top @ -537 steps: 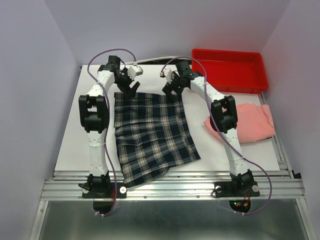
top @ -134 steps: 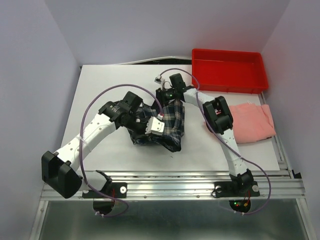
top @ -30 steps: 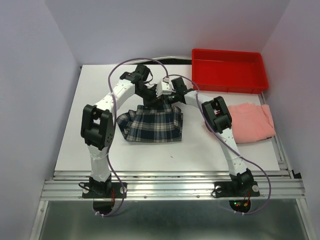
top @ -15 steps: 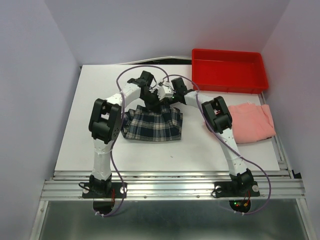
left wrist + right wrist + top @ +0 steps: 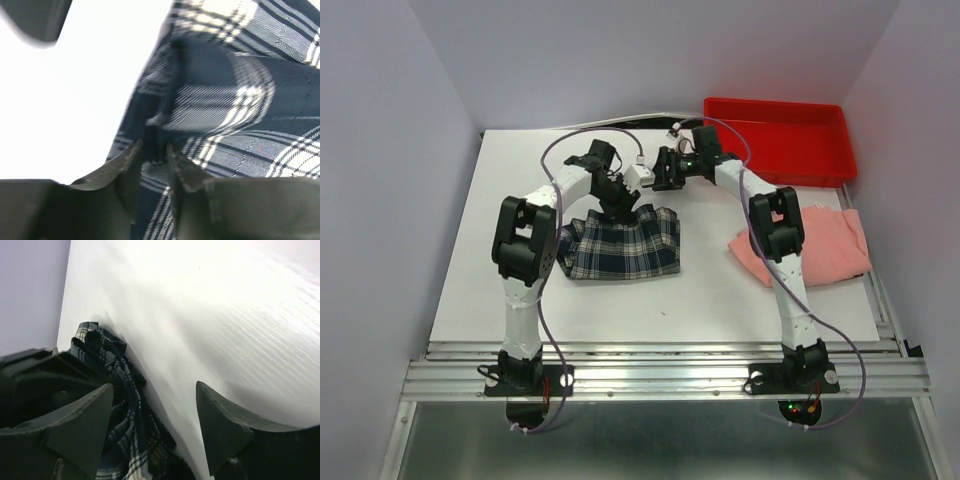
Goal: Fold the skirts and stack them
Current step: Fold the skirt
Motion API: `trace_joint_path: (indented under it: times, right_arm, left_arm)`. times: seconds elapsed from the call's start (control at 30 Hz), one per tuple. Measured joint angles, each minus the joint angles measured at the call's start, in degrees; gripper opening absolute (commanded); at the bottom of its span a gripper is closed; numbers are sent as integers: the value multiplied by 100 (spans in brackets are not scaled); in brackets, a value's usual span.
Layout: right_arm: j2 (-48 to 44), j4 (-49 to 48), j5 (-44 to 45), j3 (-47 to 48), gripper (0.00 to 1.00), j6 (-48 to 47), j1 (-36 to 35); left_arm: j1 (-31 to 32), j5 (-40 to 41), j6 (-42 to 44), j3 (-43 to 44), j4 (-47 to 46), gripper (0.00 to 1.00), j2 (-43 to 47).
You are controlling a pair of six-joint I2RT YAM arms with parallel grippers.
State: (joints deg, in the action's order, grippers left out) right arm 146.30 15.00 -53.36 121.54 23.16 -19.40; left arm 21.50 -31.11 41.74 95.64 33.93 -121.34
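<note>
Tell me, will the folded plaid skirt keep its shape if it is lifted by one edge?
Probably not: the plaid skirt looks floppy, and its edge bunches between the fingers of the left gripper. Lifted by one edge, it would likely sag and unfold. Pushed, it would probably wrinkle rather than slide whole.

Plaid skirt (image 5: pixel 620 245): formerly spread flat, since gathered and folded into a compact rectangle, left of and nearer than the red tray (image 5: pixel 770 102).
Right gripper (image 5: pixel 663 170): withdrawn from the skirt's far edge, shifted toward the tray's left end; jaws parted, nothing held.
Left gripper (image 5: pixel 152 159): brought round to the skirt's far edge, pinched on a fold.
</note>
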Motion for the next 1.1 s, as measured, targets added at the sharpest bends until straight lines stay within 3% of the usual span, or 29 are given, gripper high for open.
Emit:
trace_joint_path:
  times: [0.1,0.33,0.5,0.6,0.73,0.87,0.97,1.1]
  right_arm:
    - [-483,160,319,-229,74,-28,107]
    - [-1954,295,321,-957,65,28,24]
    - [-3320,-129,-190,-2470,61,551,-240]
    - [-3462,-590,-518,-3047,61,1141,-599]
    - [-3134,-1314,-673,-3869,60,1777,-953]
    - [-2350,-1574,-608,-4323,59,1928,-885]
    - [-1840,-1613,-780,-4291,58,1821,-629]
    - [-1735,-1342,-739,-3960,58,1379,-424]
  left_arm:
    - [-251,-173,-433,20,-72,58,153]
    - [-876,-586,-1346,-142,-232,59,1495]
    - [-1045,-1517,-2610,-1541,-1241,53,3515]
    - [-1021,-2122,-3794,-2575,-2201,53,3967]
    - [-1115,-2490,-5379,-3797,-3532,52,3576]
    - [-1392,-2463,-6686,-4629,-4404,52,2293]
    - [-1692,-2553,-7106,-4524,-4553,49,1458]
    - [-1902,-2835,-6944,-3692,-4138,50,824]
